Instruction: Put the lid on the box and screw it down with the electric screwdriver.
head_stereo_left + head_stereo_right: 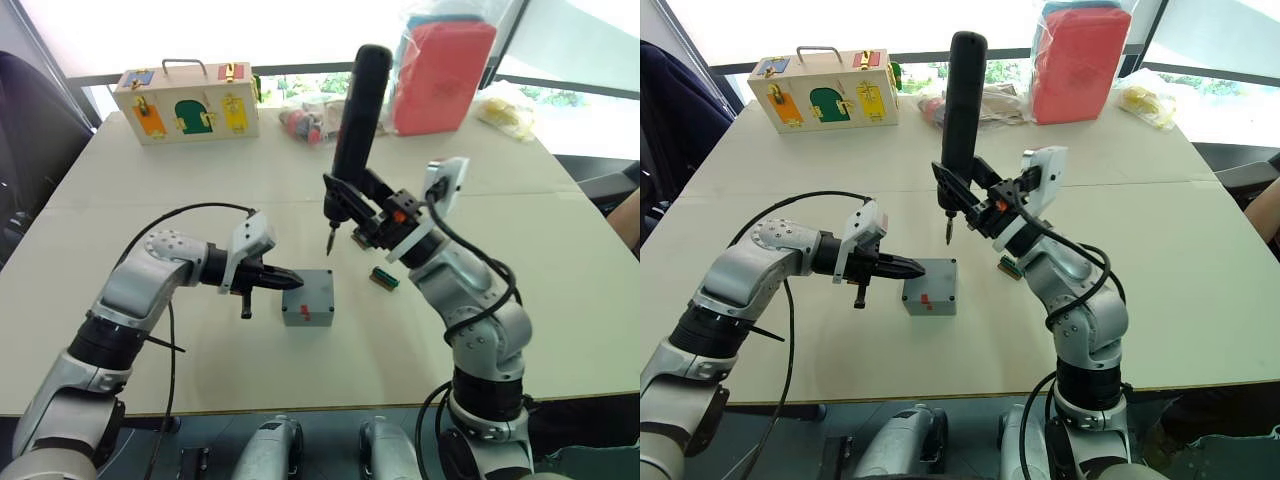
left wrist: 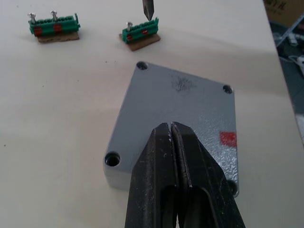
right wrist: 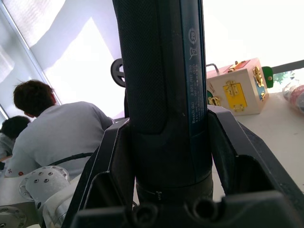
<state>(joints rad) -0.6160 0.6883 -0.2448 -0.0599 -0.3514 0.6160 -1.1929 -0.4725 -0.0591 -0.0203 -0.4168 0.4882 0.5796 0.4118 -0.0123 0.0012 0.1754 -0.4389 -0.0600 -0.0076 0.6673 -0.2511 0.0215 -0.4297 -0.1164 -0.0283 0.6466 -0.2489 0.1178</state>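
The grey lid (image 2: 180, 109), with a small red mark (image 2: 228, 138), lies flat on top of the grey box (image 1: 308, 315) in the middle of the table. My left gripper (image 1: 297, 277) is shut with nothing in it, and its tips rest at the lid's left edge, over the lid (image 2: 171, 127). My right gripper (image 1: 375, 215) is shut on the black electric screwdriver (image 1: 358, 110). It holds the tool nearly upright, with the metal bit (image 1: 329, 243) pointing down, above and just behind the box. In the right wrist view the fingers (image 3: 232, 156) clamp the barrel (image 3: 164, 71).
Two green bit strips (image 2: 53, 28) (image 2: 141, 33) lie on the table to the right of the box. At the far edge stand a wooden latch box (image 1: 188, 102), a red pack (image 1: 442, 75) and clear bags (image 1: 305, 118). A seated person (image 3: 57, 133) is off to one side.
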